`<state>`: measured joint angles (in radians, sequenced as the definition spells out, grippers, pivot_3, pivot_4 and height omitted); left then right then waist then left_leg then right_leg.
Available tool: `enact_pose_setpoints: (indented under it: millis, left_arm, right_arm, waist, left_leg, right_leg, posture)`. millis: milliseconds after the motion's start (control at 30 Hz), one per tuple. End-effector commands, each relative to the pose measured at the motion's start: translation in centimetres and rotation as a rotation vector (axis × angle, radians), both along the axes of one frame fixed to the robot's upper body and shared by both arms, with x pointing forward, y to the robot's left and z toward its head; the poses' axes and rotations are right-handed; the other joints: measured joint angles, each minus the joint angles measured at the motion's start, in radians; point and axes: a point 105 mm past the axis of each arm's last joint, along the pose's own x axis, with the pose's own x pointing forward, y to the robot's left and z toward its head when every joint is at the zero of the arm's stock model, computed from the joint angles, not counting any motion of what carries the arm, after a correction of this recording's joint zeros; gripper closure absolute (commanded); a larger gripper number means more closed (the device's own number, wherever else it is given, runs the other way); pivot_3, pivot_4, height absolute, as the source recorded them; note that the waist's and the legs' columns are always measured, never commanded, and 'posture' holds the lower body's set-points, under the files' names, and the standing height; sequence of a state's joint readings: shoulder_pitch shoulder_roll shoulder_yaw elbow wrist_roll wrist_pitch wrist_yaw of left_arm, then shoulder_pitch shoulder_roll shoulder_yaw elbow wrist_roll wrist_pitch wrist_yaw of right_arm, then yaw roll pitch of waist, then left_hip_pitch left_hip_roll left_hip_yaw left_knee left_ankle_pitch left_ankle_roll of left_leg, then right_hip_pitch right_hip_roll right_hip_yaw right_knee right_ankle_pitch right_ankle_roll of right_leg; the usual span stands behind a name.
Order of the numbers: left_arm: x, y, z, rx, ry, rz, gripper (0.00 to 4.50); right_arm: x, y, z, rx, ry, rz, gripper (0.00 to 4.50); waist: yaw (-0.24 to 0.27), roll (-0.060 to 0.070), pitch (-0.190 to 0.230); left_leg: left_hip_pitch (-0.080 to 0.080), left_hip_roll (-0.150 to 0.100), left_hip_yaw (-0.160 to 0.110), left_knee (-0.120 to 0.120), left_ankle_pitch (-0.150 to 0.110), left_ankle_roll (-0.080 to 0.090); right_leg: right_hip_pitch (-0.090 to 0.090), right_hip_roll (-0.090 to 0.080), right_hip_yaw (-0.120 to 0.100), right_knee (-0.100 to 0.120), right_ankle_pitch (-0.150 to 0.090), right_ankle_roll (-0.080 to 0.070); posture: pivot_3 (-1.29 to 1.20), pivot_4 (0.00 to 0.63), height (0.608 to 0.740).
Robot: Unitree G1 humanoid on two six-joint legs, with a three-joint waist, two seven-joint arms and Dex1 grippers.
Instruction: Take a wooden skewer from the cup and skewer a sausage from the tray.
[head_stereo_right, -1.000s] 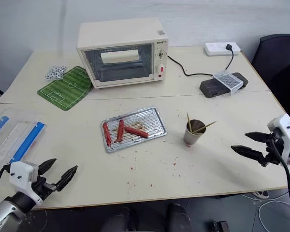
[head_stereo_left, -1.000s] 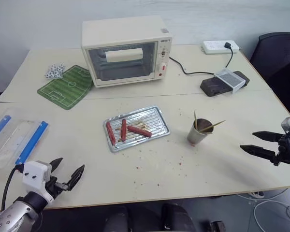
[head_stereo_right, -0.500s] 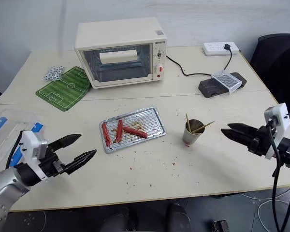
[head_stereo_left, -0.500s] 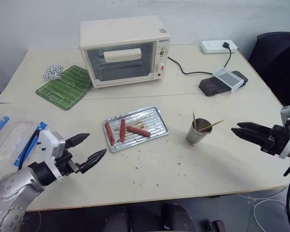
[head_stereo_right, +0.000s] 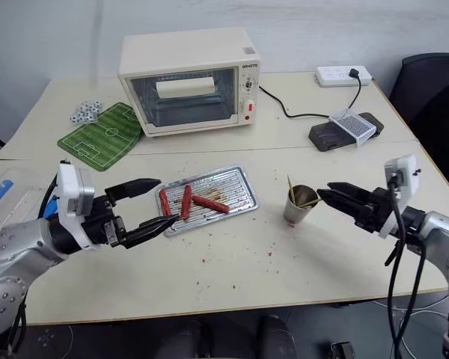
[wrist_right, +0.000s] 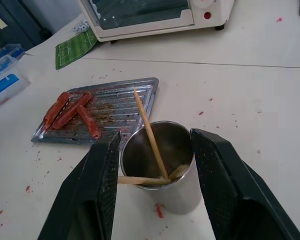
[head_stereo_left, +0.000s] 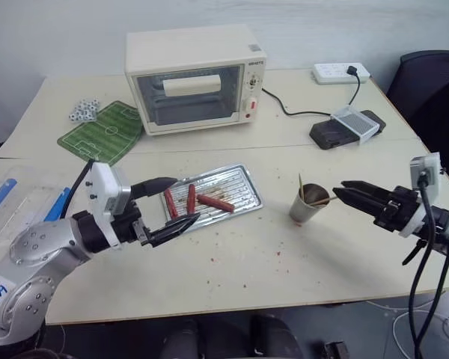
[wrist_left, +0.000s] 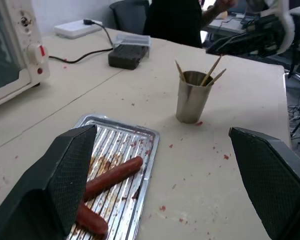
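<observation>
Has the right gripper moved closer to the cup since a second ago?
Yes. The right gripper has come in from the table's right edge toward the cup, and its tips now reach the rim.

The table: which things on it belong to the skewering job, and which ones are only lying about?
For the job: cup, wooden skewers, tray, sausages.
Lying about: toaster oven, football-pitch mat, dice, power strip, clear plastic box.

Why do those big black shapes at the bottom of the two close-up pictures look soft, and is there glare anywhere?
Left wrist view: the left gripper has fingers so near the lens that they blur, while the cup stays crisp. Right wrist view: the right gripper looks soft likewise, straddling the cup's rim. Left eye view: even room light, soft shadows, and a mild sheen on the tray.
</observation>
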<state>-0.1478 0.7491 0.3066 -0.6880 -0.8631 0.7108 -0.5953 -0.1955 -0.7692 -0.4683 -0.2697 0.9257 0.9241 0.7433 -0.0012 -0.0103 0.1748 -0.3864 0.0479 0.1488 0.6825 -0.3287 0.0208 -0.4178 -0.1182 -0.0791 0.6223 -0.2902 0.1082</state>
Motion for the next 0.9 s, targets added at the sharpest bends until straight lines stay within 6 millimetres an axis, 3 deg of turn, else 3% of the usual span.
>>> enact_pose_setpoints:
  millis: [33, 400, 533, 700, 900]
  left_arm:
    - [-0.1, -0.3, 0.4, 0.007, -0.009, -0.018, 0.0]
    - [0.1, -0.6, 0.9, 0.014, -0.014, -0.017, 0.0]
    - [0.3, -0.9, 1.3, 0.001, -0.019, -0.029, 0.0]
    - [0.7, -1.3, 1.5, -0.008, -0.027, -0.046, 0.0]
    - [1.0, -1.8, 1.9, -0.015, -0.043, -0.059, 0.0]
  right_arm:
    - [0.1, -0.1, 0.8, -0.005, -0.047, -0.021, 2.22]
    - [-2.4, -2.3, 3.9, 0.081, -0.081, -0.086, 2.22]
    - [-3.1, -2.4, 2.8, 0.102, -0.043, -0.109, 2.22]
    - [-2.9, -0.8, 0.6, 0.219, -0.01, -0.148, 2.22]
    - [-2.6, 0.2, 0.2, 0.327, -0.018, -0.194, 2.22]
  waist:
    - [0.0, 0.0, 0.0]
    - [0.003, 0.0, 0.0]
    - [0.003, 0.0, 0.0]
    - [0.001, -0.001, 0.0]
    - [0.0, 0.0, 0.0]
  left_leg:
    - [0.0, 0.0, 0.0, 0.0, 0.0, 0.0]
    - [0.0, 0.001, 0.0, 0.0, 0.001, -0.001]
    - [0.0, 0.001, 0.0, 0.0, 0.001, -0.001]
    - [0.001, 0.001, -0.001, 0.0, 0.001, -0.001]
    - [0.001, 0.001, 0.0, 0.0, 0.001, -0.002]
  right_leg:
    - [0.0, 0.0, 0.0, 0.0, 0.0, 0.0]
    - [0.0, 0.002, 0.001, 0.0, 0.0, 0.0]
    - [0.0, 0.002, 0.001, -0.001, 0.0, 0.0]
    - [0.002, 0.003, 0.001, 0.0, 0.0, 0.0]
    - [0.001, 0.003, 0.001, 0.0, 0.0, 0.0]
  posture:
    - [0.0, 0.15, 0.74]
    - [0.0, 0.15, 0.74]
    - [0.0, 0.15, 0.74]
    - [0.0, 0.15, 0.74]
    - [0.0, 0.15, 0.74]
